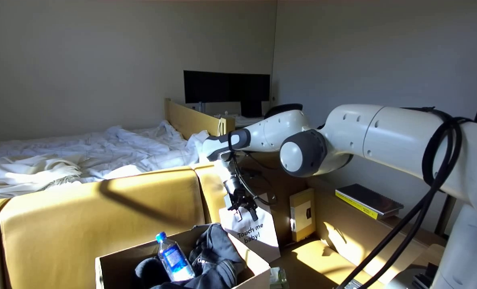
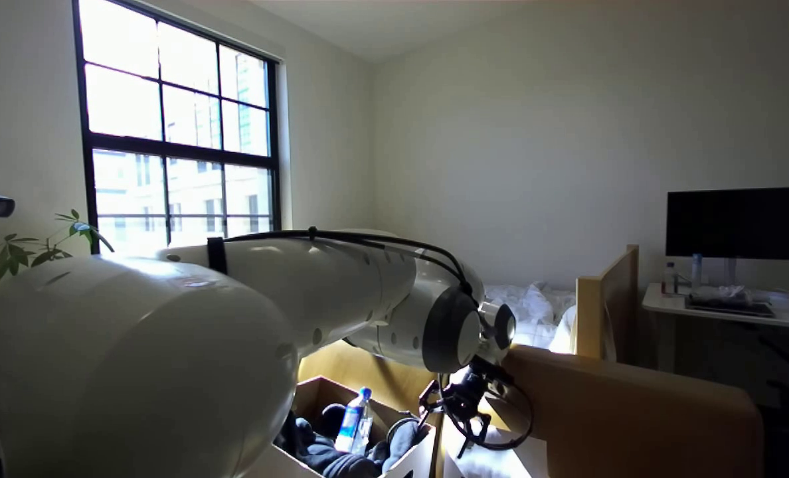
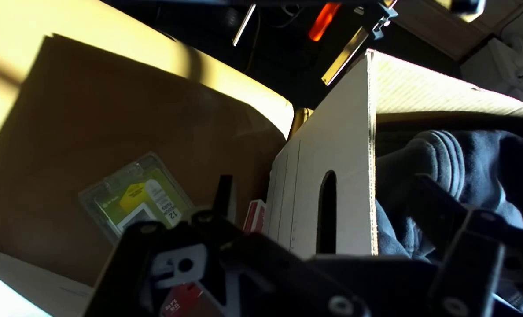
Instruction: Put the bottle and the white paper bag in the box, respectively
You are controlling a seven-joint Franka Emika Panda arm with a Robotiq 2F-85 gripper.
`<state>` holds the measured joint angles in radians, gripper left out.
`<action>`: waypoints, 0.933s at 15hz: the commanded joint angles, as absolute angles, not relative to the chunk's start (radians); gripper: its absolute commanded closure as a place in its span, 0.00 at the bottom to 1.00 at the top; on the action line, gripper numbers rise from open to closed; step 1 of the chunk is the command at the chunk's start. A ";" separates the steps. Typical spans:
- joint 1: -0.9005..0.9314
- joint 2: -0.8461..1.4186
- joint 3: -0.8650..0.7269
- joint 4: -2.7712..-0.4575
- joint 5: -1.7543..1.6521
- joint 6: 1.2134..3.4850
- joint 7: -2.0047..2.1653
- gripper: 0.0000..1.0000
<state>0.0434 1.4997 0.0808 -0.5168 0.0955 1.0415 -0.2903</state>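
Note:
The bottle (image 1: 175, 259), clear with a blue cap and label, leans tilted on dark clothes inside the box (image 1: 258, 263). In an exterior view the bottle (image 2: 349, 425) and the box (image 2: 424, 458) also show. The white paper bag (image 1: 258, 237), with black lettering, stands upright beside the box; its top shows in an exterior view (image 2: 494, 461). My gripper (image 1: 247, 214) is open and empty, in front of the bag's upper part near the box's side wall. In the wrist view the fingers (image 3: 325, 189) spread across the box wall with its handle slot (image 3: 305, 176). A white edge at lower left may be the bag.
The tan couch backrest (image 1: 102, 216) rises behind the box. A clear plastic package (image 3: 142, 198) and a small red-and-white box (image 3: 255, 215) lie beside the box. A smaller carton (image 1: 302, 214) stands by the couch arm, with a notebook (image 1: 369, 199) on top of the arm.

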 commanded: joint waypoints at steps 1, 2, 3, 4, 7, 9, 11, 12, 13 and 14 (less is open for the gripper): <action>0.038 1.500 0.090 -0.514 0.094 1.039 -0.280 0.00; 0.038 1.500 0.092 -0.514 0.096 1.039 -0.276 0.00; 0.038 1.500 0.092 -0.514 0.096 1.039 -0.274 0.00; 0.038 1.498 0.097 -0.486 0.099 1.011 -0.274 0.00; -0.036 1.493 0.142 -0.450 0.197 1.009 -0.224 0.00; -0.089 1.491 0.150 -0.461 0.235 1.020 -0.230 0.00; -0.134 1.487 0.156 -0.493 0.275 1.051 -0.225 0.00; -0.150 1.487 0.163 -0.498 0.299 1.067 -0.217 0.00; -0.165 1.487 0.171 -0.504 0.323 1.082 -0.212 0.00; -0.172 1.487 0.181 -0.500 0.350 1.093 -0.203 0.00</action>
